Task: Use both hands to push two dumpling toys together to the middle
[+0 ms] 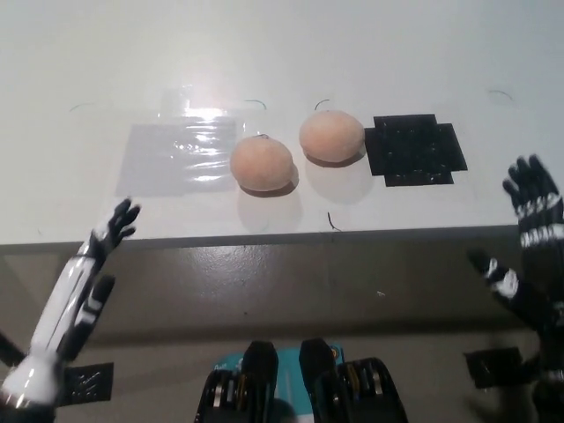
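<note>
We see two dumpling toys (pixel 262 163) (pixel 331 136) side by side at mid-table, while our white left hand (pixel 88 273) and black right hand (pixel 533 238) hang empty, fingers spread, off the table's near edge (pixel 264 236)

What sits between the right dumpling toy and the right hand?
In the head view, a black perforated mat lies just right of the right dumpling toy. Past it comes bare white table, then its front edge; the open right hand hangs beyond.

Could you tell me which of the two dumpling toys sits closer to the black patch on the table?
The right dumpling toy, beside the black patch; the left dumpling toy lies by the clear plastic sheet.
</note>
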